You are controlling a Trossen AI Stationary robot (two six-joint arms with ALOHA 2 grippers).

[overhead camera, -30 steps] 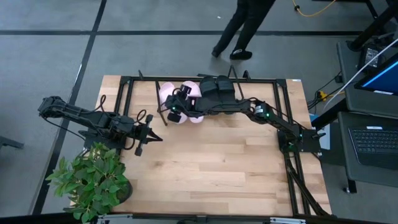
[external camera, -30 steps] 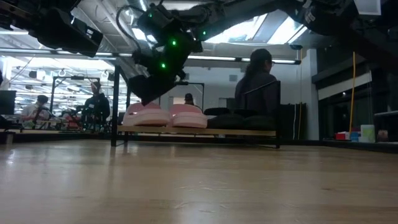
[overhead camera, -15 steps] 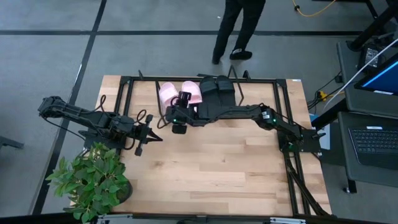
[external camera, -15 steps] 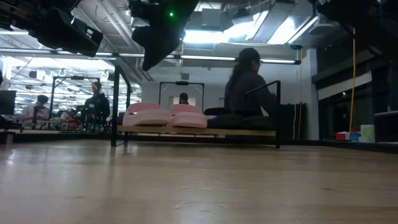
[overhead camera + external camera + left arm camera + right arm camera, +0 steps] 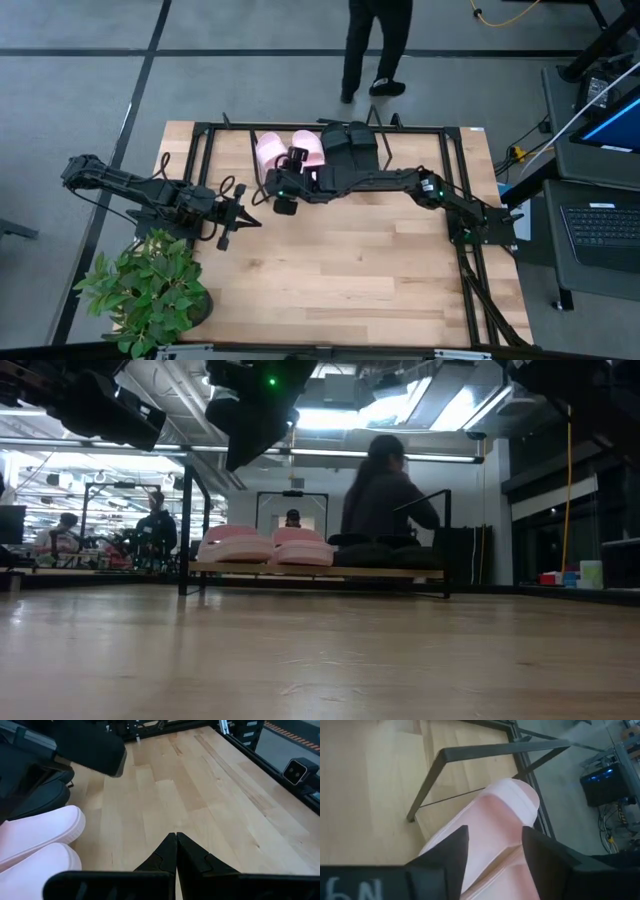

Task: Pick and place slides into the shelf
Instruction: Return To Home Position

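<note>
The right gripper hangs near a pink slide on the shelf, jaws spread. The left gripper has jaws pressed together.

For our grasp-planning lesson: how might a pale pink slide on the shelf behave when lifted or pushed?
The pale pink thick-soled slide is probably light and squashy. Lying flat on the wooden shelf, it should scoot, not roll. The right gripper hangs open nearby; the left gripper waits, shut.

Right gripper has risen off the pink slides and pulled back. It now hangs above the table just near-left of them, fingers apart. Person beyond the far edge has stepped left.
</note>
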